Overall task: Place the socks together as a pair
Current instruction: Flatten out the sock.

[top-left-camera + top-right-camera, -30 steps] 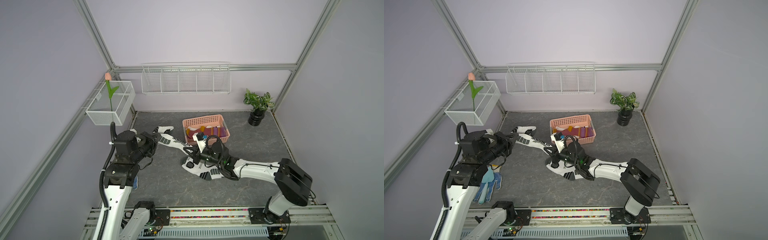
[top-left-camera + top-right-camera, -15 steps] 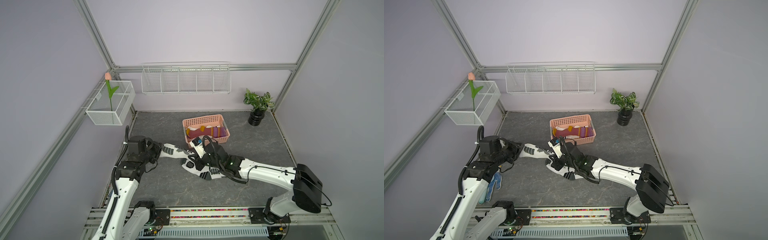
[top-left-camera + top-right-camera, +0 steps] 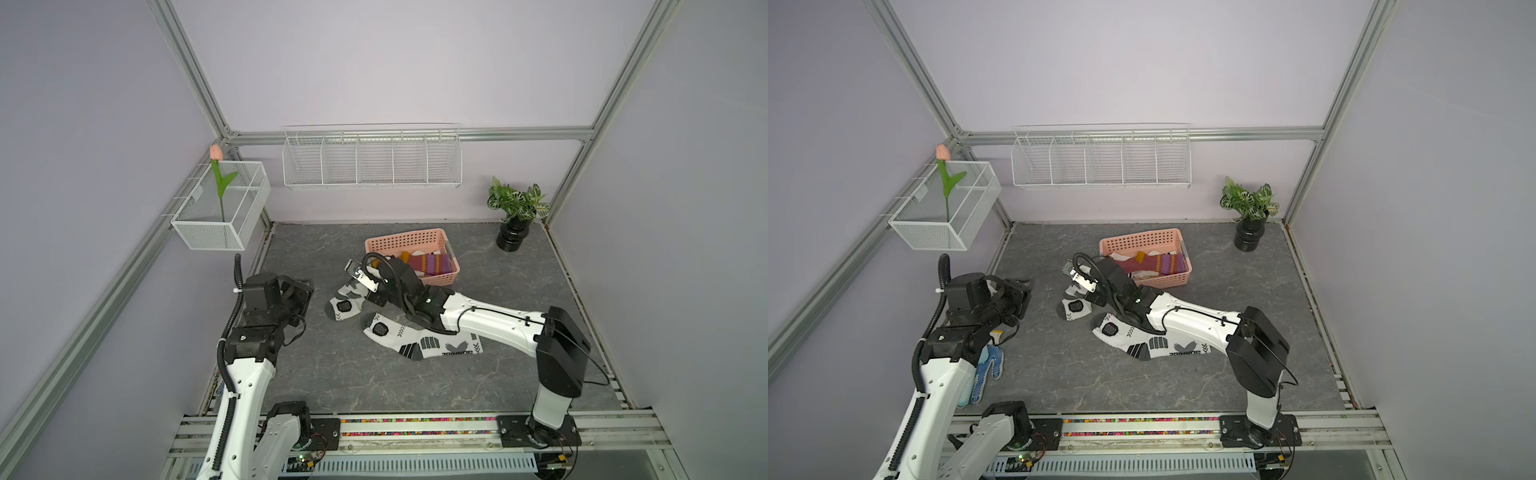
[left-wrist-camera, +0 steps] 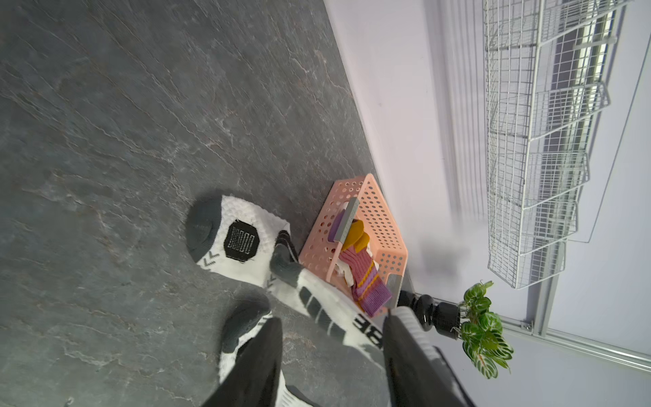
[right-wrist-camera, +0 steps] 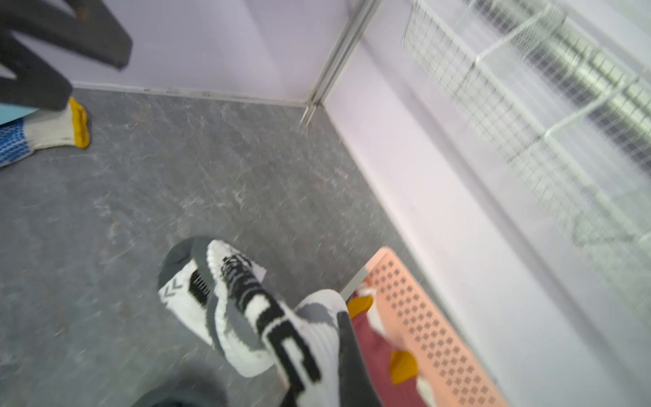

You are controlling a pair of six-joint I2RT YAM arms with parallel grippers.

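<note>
Lower sports sock (image 3: 419, 343), centre of a top view: white ground, dark grey toe, black octagonal patch, grey chevrons, black blocks and lettering. Upper sports sock (image 3: 345, 306): same pattern. Basket (image 3: 409, 240): salmon pink, perforated walls. Striped sock (image 3: 432, 264) inside it: maroon with purple and orange bands, mustard patches. Glove (image 3: 988, 370), lower left: blue dots, yellow cuff. Table (image 3: 332, 374): dark grey, pale marble veining. Plant (image 3: 517, 201), right: green leaves with white veins, black pot.

The left gripper (image 4: 333, 319) shows two dark fingers spread apart over the grey stone-patterned table (image 4: 123, 123). A white sports sock (image 4: 243, 243) with a grey toe stretches alongside the pink basket (image 4: 384, 225), which holds a maroon striped sock (image 4: 364, 278). A second sock (image 4: 243, 319) lies just beside it.
</note>
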